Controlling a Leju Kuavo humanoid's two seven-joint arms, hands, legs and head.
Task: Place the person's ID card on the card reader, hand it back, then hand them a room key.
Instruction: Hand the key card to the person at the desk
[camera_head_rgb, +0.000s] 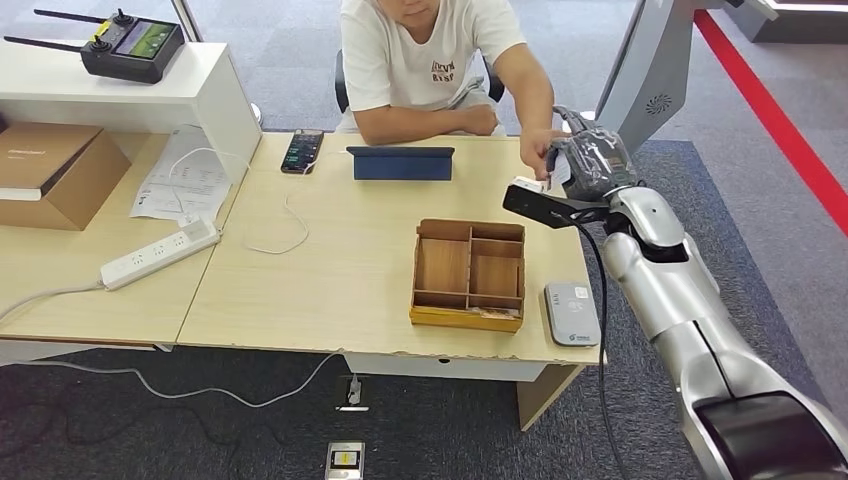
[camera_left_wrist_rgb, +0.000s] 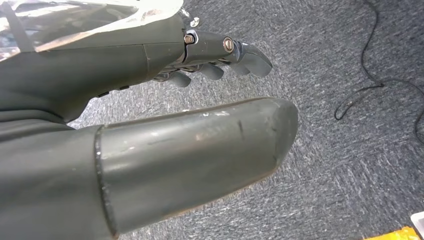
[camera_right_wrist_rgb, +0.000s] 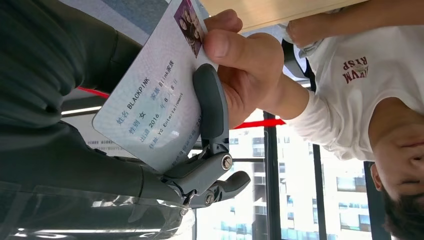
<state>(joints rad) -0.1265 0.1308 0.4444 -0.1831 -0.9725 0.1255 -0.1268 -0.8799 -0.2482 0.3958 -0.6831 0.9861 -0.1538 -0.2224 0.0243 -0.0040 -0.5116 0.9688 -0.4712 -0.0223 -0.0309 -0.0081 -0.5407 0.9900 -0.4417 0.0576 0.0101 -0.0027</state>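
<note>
Head view: right hand (camera_head_rgb: 588, 160) is raised past the table's (camera_head_rgb: 330, 290) far right corner, card reader (camera_head_rgb: 572, 313) well nearer. Left wrist view: left hand (camera_left_wrist_rgb: 150, 125) is seen empty, fingers apart, over carpet. Right wrist view: ID card (camera_right_wrist_rgb: 150, 100) is pinched by both robot fingers (camera_right_wrist_rgb: 212, 107) and the person's hand (camera_right_wrist_rgb: 240, 65). Risk: card dropped if either releases early.

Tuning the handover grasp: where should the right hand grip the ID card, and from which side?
Grip the ID card on its free long edge and printed face, away from the corner with the photo, which the person's hand pinches. The right hand comes in from the robot's side, opposite the person; a finger already lies across the card's face. The flat, thin card likely suits a thumb-and-fingers pinch.
</note>
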